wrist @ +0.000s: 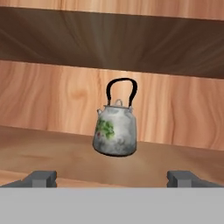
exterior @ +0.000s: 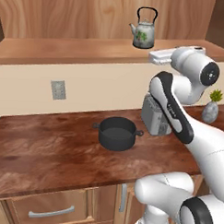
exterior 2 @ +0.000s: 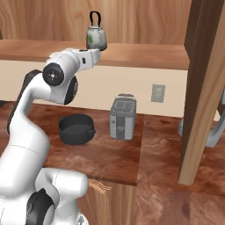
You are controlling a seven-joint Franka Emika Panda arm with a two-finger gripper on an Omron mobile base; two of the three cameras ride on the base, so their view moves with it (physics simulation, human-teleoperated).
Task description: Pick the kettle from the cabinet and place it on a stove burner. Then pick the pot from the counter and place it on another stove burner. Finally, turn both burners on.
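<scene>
Tabletop (exterior: 47, 161): reddish-brown wood grain, rounded front edge, light drawers below. Nearest item.

Pot (exterior: 117, 133): squat, dark, lidless, two side handles; stands on the tabletop, left of the toaster and just beside it. Untouched.

Toaster (exterior 2: 122, 117): silver, upright on the tabletop, right of the pot, partly behind the arm in the left base view.

Small potted plant (exterior: 211, 106): far right of the tabletop, against the wall.

Wall outlet (exterior: 58, 90): on the pale backsplash, far side of the tabletop.

Tool (wrist: 112, 177): raised to shelf level, fingers spread fully, nothing between them; short of the kettle, apart from it.

Cabinet (exterior: 66, 49): light wood shelf with plank back, above the backsplash.

Kettle (wrist: 115, 128): whitish-grey, green leaf print, thin black arched handle; upright on the cabinet shelf, farthest item, roughly centred ahead of the tool.

Hazards, as judged: the handle is thin and the body rounded, so an off-centre closing could tip the kettle or push it toward the plank back; a low approach could catch the shelf's front edge
</scene>
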